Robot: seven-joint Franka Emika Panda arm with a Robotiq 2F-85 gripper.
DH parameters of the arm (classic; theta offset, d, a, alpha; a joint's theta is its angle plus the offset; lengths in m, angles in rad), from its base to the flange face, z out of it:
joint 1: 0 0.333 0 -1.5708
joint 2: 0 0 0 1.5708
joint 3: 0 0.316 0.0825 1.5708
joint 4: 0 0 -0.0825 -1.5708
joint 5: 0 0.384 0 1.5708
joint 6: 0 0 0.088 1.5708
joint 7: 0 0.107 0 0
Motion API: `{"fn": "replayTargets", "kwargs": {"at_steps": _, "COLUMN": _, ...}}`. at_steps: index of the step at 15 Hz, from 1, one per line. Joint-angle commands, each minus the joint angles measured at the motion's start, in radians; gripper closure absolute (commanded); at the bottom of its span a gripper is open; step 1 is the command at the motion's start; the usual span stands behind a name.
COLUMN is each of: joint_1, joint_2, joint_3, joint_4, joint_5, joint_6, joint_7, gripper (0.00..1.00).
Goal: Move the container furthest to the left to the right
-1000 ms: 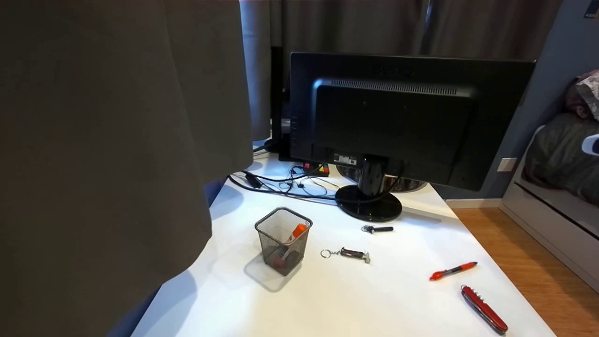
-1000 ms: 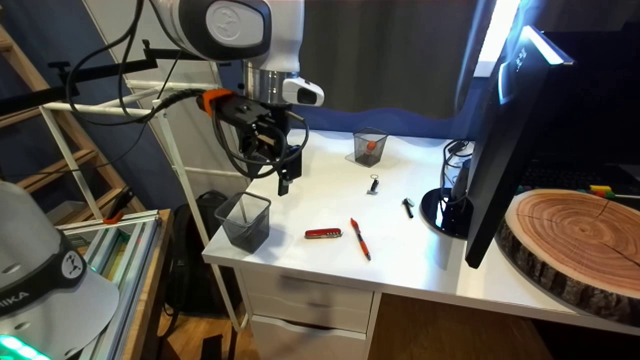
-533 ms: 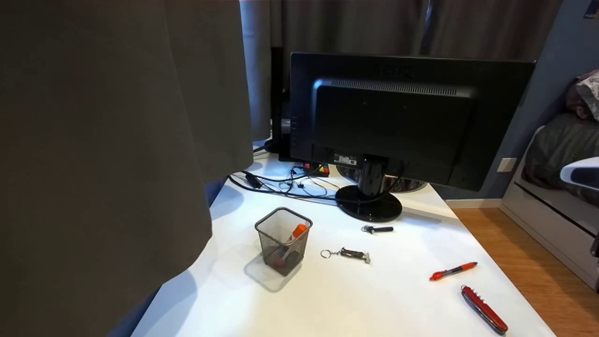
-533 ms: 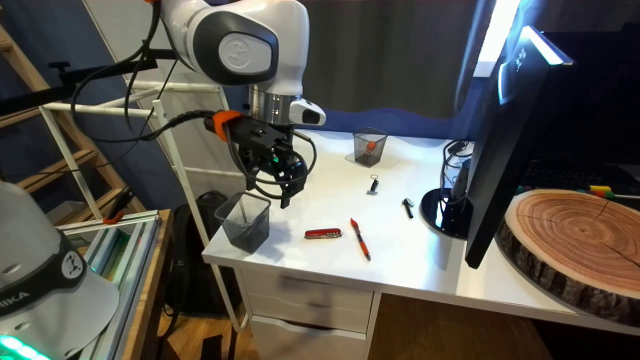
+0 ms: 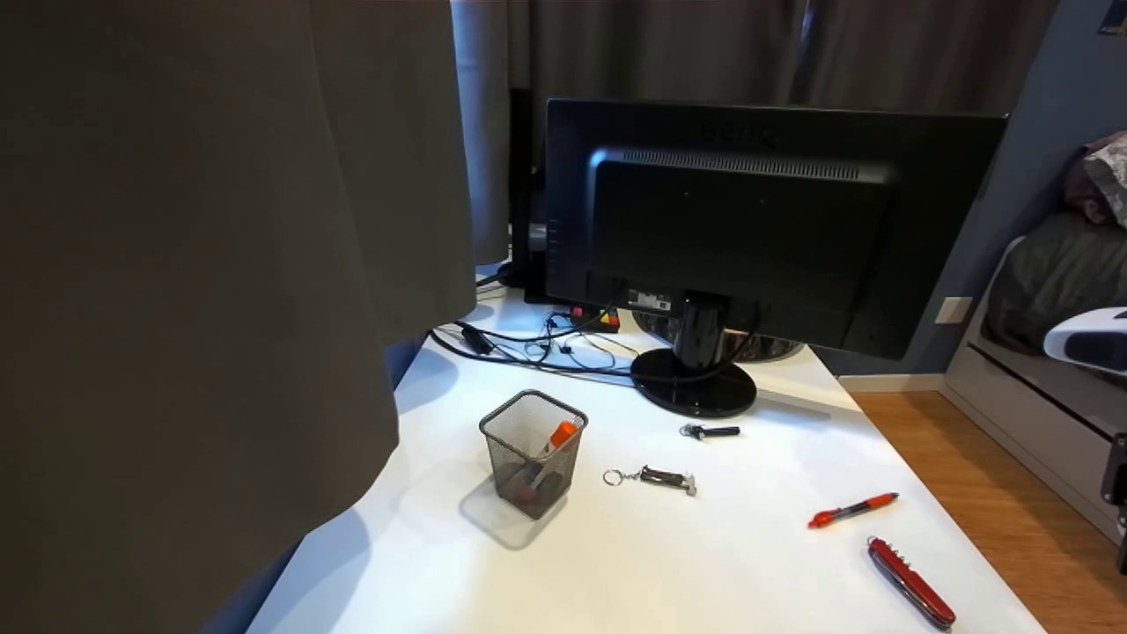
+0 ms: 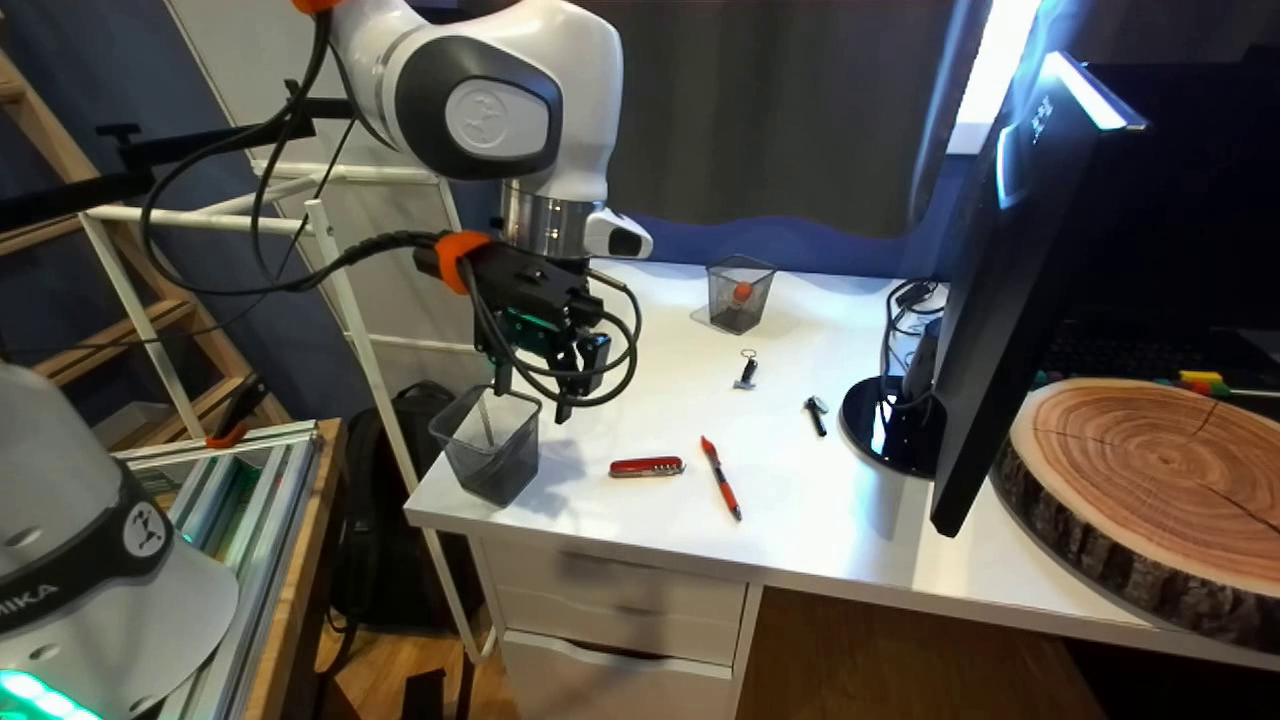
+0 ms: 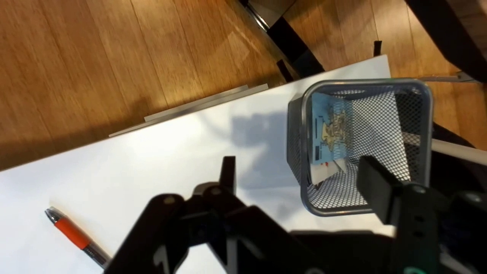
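Two dark grey wire-mesh cups stand upright on the white desk. The near cup (image 6: 490, 455) is at the desk's near left corner in an exterior view, with a blue printed card and white paper inside. The far cup (image 6: 738, 300) is near the curtain and holds an orange-topped item; it also shows in an exterior view (image 5: 528, 467). My gripper (image 6: 533, 396) is open and empty, above and beside the near cup. In the wrist view, one finger (image 7: 374, 186) overlaps the near cup's opening (image 7: 309, 152) and the other finger (image 7: 228, 173) is over the desk outside it.
A red pocket knife (image 6: 646, 467), an orange pen (image 6: 720, 478), a small hammer keyring (image 6: 747, 372) and a small black item (image 6: 817, 416) lie on the desk. A monitor (image 6: 1010, 290) and a wood slice (image 6: 1160, 470) are to the right. The near cup is close to the desk edge.
My gripper has come down and turned, its fingers now lower and nearer the near cup. The arm shows more at the edge of an exterior view. Both cups have stayed in place.
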State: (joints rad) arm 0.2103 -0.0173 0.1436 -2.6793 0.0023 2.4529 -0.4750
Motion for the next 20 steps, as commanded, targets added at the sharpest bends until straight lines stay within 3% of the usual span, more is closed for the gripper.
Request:
{"fn": "replayTargets", "kwargs": {"at_steps": 1, "joint_1": -0.011, "joint_2": 0.018, "joint_3": 0.01, "joint_4": 0.022, "joint_5": -0.006, "joint_6": -0.02, "joint_7": 0.005, "gripper": 0.39}}
{"fn": "replayTargets", "kwargs": {"at_steps": 3, "joint_1": -0.012, "joint_2": 0.018, "joint_3": 0.01, "joint_4": 0.024, "joint_5": 0.005, "joint_6": -0.027, "joint_7": 0.006, "gripper": 0.44}}
{"fn": "replayTargets", "kwargs": {"at_steps": 8, "joint_1": -0.012, "joint_2": 0.02, "joint_3": 0.01, "joint_4": 0.031, "joint_5": 0.01, "joint_6": -0.066, "joint_7": 0.007, "gripper": 0.37}}
{"fn": "replayTargets", "kwargs": {"at_steps": 9, "joint_1": -0.011, "joint_2": 0.016, "joint_3": 0.011, "joint_4": 0.038, "joint_5": 0.043, "joint_6": -0.098, "joint_7": -0.006, "gripper": 0.14}}
{"fn": "replayTargets", "kwargs": {"at_steps": 10, "joint_1": -0.012, "joint_2": 0.004, "joint_3": 0.011, "joint_4": 0.009, "joint_5": 0.011, "joint_6": -0.048, "joint_7": 0.002, "gripper": 0.11}}
{"fn": "replayTargets", "kwargs": {"at_steps": 11, "joint_1": -0.012, "joint_2": 0.004, "joint_3": 0.011, "joint_4": 0.011, "joint_5": 0.013, "joint_6": -0.055, "joint_7": 0.002, "gripper": 0.29}}
{"fn": "replayTargets", "kwargs": {"at_steps": 16, "joint_1": -0.012, "joint_2": 0.004, "joint_3": 0.011, "joint_4": 0.011, "joint_5": 0.013, "joint_6": -0.054, "joint_7": 0.002, "gripper": 0.03}}
{"fn": "replayTargets", "kwargs": {"at_steps": 20, "joint_1": -0.017, "joint_2": 0.004, "joint_3": 0.007, "joint_4": 0.012, "joint_5": -0.003, "joint_6": -0.06, "joint_7": -0.012, "gripper": 0.0}}
